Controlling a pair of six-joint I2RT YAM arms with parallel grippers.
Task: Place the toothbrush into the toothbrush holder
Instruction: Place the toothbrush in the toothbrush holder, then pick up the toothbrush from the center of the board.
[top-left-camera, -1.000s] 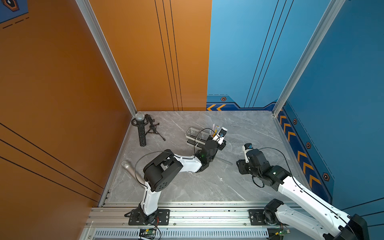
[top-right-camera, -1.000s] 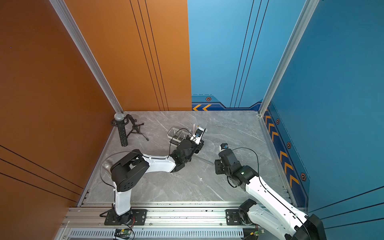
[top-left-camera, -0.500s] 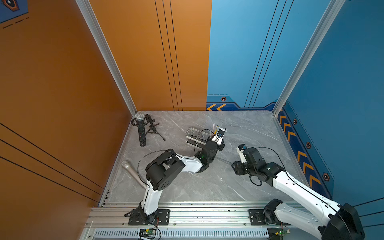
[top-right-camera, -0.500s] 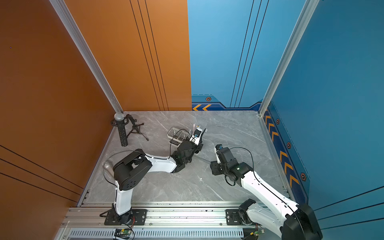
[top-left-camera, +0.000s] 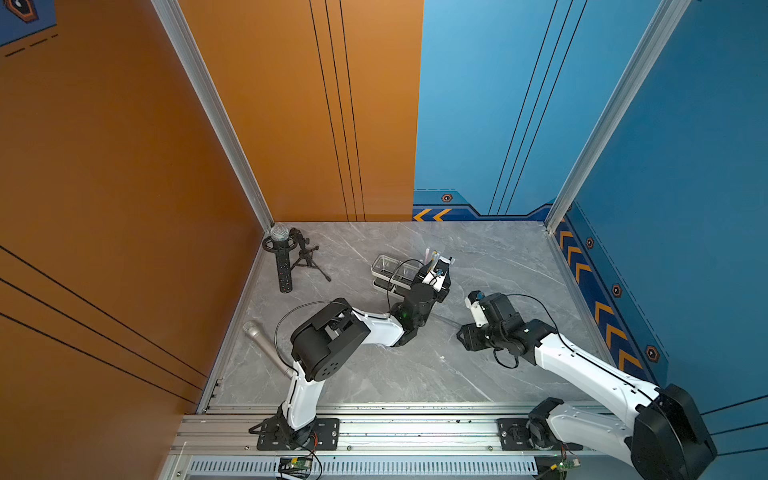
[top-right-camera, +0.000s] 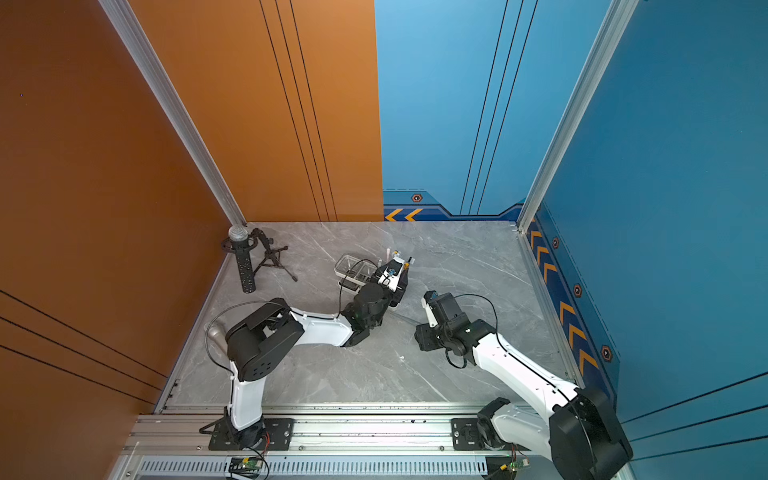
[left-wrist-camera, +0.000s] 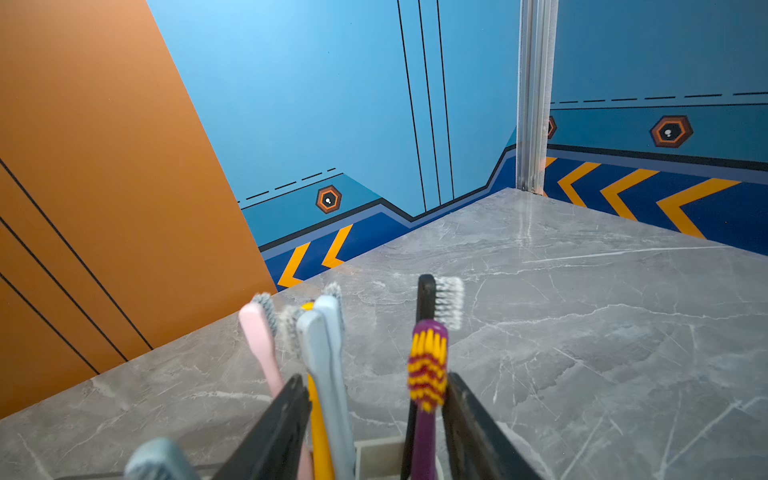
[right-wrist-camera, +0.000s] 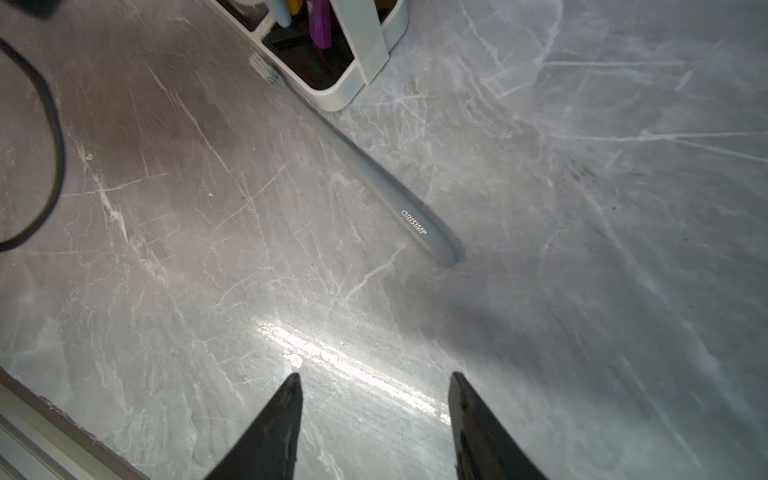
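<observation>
The toothbrush holder (top-left-camera: 388, 269) (top-right-camera: 351, 266) stands mid-table, its white end wall (right-wrist-camera: 365, 45) seen in the right wrist view. My left gripper (left-wrist-camera: 374, 378) (top-left-camera: 438, 268) hangs over its open compartment, open. Several toothbrushes stand upright between the jaws: a purple one (left-wrist-camera: 427, 370) close against one finger, plus black (left-wrist-camera: 426, 299), pale blue (left-wrist-camera: 320, 353), yellow and pink ones. A grey toothbrush (right-wrist-camera: 374, 174) (top-left-camera: 446, 321) lies flat on the table, its head at the holder's corner. My right gripper (right-wrist-camera: 375, 375) (top-left-camera: 467, 338) is open and empty above the table, short of the handle's end.
A black microphone stand with a microphone (top-left-camera: 282, 257) and a small tripod (top-left-camera: 307, 259) are in the back left corner. A silver microphone (top-left-camera: 266, 345) lies near the left wall. A black cable (right-wrist-camera: 54, 137) loops beside the holder.
My left gripper has gone from shut to open over the holder, letting go of a toothbrush. My right arm has shifted left, closer to the grey toothbrush.
</observation>
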